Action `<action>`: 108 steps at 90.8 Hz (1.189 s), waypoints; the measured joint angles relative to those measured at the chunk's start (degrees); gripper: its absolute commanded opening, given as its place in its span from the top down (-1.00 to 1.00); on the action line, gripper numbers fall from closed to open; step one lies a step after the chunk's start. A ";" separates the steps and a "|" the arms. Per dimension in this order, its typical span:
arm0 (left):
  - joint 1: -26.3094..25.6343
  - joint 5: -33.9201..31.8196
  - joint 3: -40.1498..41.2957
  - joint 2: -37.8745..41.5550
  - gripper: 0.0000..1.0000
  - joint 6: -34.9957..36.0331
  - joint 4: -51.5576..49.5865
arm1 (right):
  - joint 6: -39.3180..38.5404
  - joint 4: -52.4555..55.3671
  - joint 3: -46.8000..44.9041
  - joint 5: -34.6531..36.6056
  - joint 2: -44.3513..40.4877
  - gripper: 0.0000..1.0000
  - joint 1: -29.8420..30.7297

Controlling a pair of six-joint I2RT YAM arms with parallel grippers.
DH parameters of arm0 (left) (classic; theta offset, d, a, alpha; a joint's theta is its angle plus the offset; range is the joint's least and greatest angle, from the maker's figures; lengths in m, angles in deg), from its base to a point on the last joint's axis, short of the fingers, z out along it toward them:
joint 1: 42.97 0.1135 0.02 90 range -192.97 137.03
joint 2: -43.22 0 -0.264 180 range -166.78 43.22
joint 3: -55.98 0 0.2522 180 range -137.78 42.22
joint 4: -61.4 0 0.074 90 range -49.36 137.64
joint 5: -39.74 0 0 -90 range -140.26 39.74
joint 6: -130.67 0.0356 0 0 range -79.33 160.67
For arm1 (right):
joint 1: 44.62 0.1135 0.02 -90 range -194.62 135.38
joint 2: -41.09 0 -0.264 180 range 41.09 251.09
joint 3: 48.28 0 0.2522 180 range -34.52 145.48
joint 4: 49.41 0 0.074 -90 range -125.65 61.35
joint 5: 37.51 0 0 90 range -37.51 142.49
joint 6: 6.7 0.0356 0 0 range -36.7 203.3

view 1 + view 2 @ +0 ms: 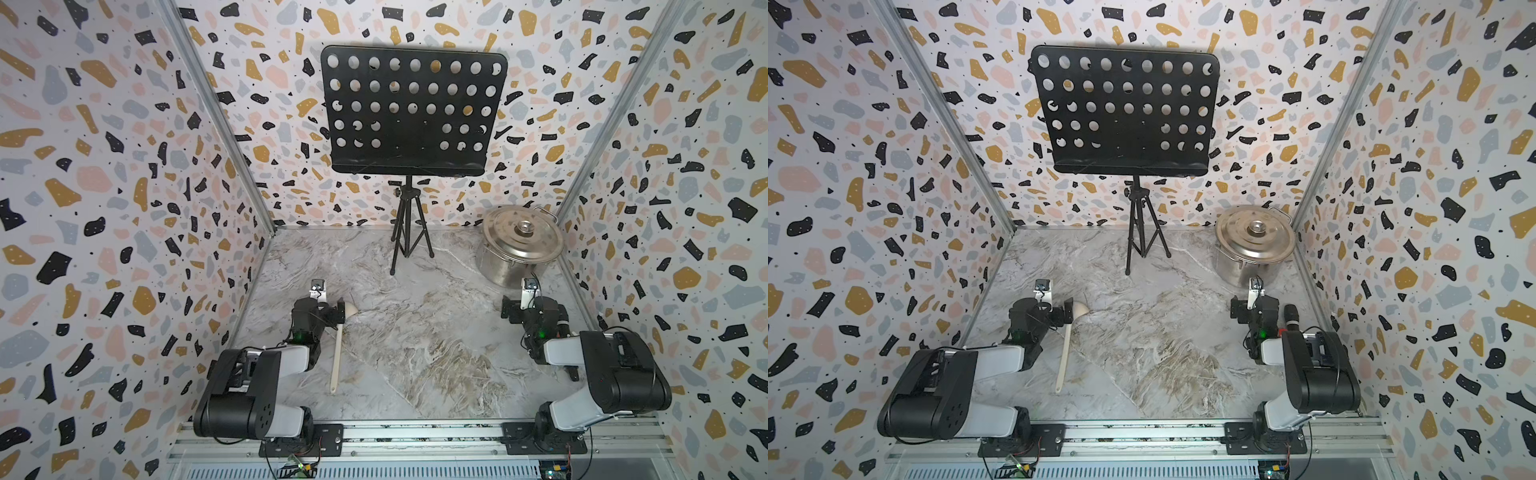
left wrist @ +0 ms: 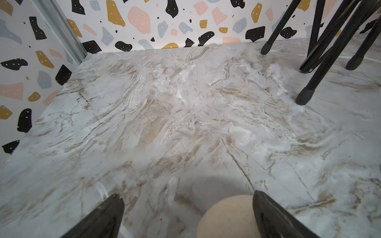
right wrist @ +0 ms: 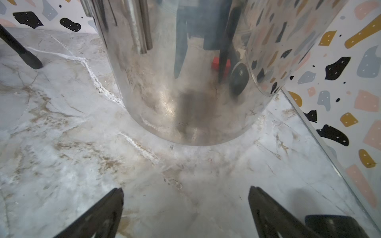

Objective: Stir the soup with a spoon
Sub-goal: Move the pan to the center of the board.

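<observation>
A shiny steel pot [image 1: 505,268] [image 1: 1246,268] stands at the back right corner with its round knobbed lid [image 1: 521,232] on it, so any soup is hidden. In the right wrist view the pot's wall [image 3: 185,82] rises just ahead of my right gripper [image 3: 185,191] [image 1: 534,309], which is open and empty above the table. The cream spoon [image 1: 337,353] [image 1: 1064,353] lies flat on the table at the left, bowl toward the back. My left gripper [image 2: 187,197] [image 1: 318,309] is open, with the spoon's bowl [image 2: 226,216] low between its fingers, beside one finger [image 2: 266,210].
A black perforated music stand [image 1: 413,110] stands on a tripod [image 1: 409,232] at the back centre; its feet [image 2: 305,96] [image 3: 31,59] show in both wrist views. Patterned walls [image 1: 124,208] enclose three sides of the marble table [image 1: 415,332]. A metal rail [image 1: 415,434] runs along the front.
</observation>
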 measured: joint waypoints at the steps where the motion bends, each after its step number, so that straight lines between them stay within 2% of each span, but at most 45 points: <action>1: 0.00 0.00 0.00 0.00 -0.99 0.00 0.00 | 0.00 0.00 0.00 0.02 0.00 -1.00 0.00; 81: 0.00 -0.46 0.00 0.11 -0.99 -0.09 -0.17 | 0.00 0.11 0.00 -0.07 -0.07 -1.00 0.00; 90: 0.00 -2.86 -3.63 2.16 -0.99 -0.85 -8.28 | 0.00 1.81 0.00 -0.09 -2.12 -0.99 0.00; 108: 0.00 -6.88 -21.00 8.20 -0.99 -4.39 -29.35 | 0.55 9.73 0.09 -0.50 -13.70 -0.85 0.00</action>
